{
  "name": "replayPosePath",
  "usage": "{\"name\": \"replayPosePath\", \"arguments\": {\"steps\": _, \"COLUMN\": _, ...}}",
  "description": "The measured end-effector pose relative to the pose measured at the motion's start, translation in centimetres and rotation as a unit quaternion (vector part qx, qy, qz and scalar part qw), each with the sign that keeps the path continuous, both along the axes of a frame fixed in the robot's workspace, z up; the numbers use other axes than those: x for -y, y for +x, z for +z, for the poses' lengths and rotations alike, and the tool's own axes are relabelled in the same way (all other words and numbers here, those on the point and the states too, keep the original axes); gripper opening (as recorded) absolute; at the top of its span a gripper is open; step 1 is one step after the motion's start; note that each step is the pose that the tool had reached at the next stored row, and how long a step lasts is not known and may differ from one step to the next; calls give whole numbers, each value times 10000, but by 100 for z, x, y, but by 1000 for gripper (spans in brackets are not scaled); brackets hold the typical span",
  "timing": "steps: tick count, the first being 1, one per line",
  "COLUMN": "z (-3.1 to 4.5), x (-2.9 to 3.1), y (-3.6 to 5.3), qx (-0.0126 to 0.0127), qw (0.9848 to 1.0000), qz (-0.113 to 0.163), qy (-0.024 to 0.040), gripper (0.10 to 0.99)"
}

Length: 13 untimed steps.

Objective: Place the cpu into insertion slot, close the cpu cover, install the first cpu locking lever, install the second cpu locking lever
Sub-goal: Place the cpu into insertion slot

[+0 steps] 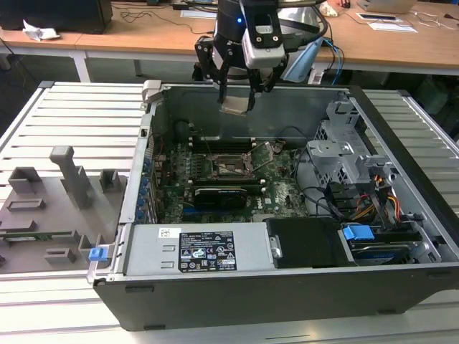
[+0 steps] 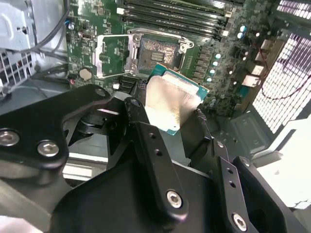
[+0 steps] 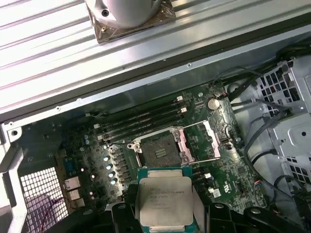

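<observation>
My gripper (image 1: 237,99) hangs high over the open computer case, shut on the cpu (image 1: 237,104). The cpu (image 2: 170,99) is a flat pale square chip with a green edge, pinched by two opposite sides between the black fingers (image 2: 138,114). The cpu (image 3: 164,201) is well above the green motherboard. Below it lies the insertion slot (image 1: 228,166), a dark square socket with a metal rim, bare in both wrist views (image 2: 155,52) (image 3: 158,150). The cpu cover (image 3: 200,140) is swung open and lies beside the slot, a silvery frame (image 2: 111,56) over the board.
Memory slots (image 1: 222,141) run behind the socket and a black expansion card (image 1: 219,193) lies in front of it. A power supply (image 1: 193,251) fills the case's near side. A drive cage with cables (image 1: 344,154) stands at the exterior view's right. A grey fixture tray (image 1: 50,208) is at the left.
</observation>
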<state>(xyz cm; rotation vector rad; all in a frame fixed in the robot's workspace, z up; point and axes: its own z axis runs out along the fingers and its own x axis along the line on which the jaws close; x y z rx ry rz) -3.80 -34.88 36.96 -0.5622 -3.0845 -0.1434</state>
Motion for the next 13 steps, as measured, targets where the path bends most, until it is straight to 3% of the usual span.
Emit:
{"name": "replayPosePath", "arguments": {"steps": 3, "z": -3, "x": 0, "y": 0, "qx": 0, "qw": 9996, "qz": -291, "qy": 0, "gripper": 529}}
{"name": "replayPosePath", "arguments": {"steps": 8, "z": -9, "x": 0, "y": 0, "qx": 0, "qw": 9976, "qz": -692, "qy": 0, "gripper": 529}}
{"name": "replayPosePath", "arguments": {"steps": 13, "z": -13, "x": 0, "y": 0, "qx": 0, "qw": 9947, "qz": -1033, "qy": 1, "gripper": 529}}
